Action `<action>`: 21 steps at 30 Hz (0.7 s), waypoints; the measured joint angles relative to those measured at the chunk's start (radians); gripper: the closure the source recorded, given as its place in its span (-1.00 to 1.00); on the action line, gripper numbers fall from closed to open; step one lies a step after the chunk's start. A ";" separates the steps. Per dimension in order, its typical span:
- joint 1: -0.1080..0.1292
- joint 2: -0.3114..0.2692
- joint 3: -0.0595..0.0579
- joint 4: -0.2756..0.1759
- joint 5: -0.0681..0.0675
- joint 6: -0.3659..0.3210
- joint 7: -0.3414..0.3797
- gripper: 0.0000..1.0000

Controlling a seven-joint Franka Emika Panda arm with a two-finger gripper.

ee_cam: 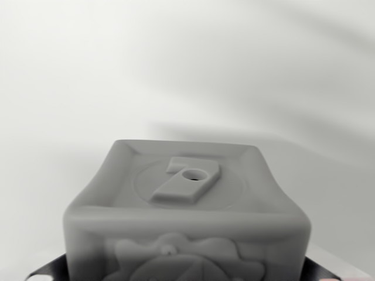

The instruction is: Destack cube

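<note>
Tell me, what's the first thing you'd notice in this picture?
A big grey cube fills the bottom middle of the wrist view, very close to the camera. Its top face has a raised number seven inside a circle, with a small round hole in it. Behind it there is only a plain pale surface crossed by soft shadows.

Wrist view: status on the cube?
Tool partly in view. Grey moulded cube with raised 7 on top fills lower frame, upright. Anything beneath it hidden. Nothing blocking above.
</note>
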 joint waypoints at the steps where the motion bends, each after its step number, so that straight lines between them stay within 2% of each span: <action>1: -0.001 0.007 0.001 0.001 0.001 0.007 -0.001 1.00; 9: -0.012 0.062 0.013 0.014 0.004 0.050 -0.003 1.00; 21: -0.022 0.113 0.022 0.027 0.004 0.088 -0.004 1.00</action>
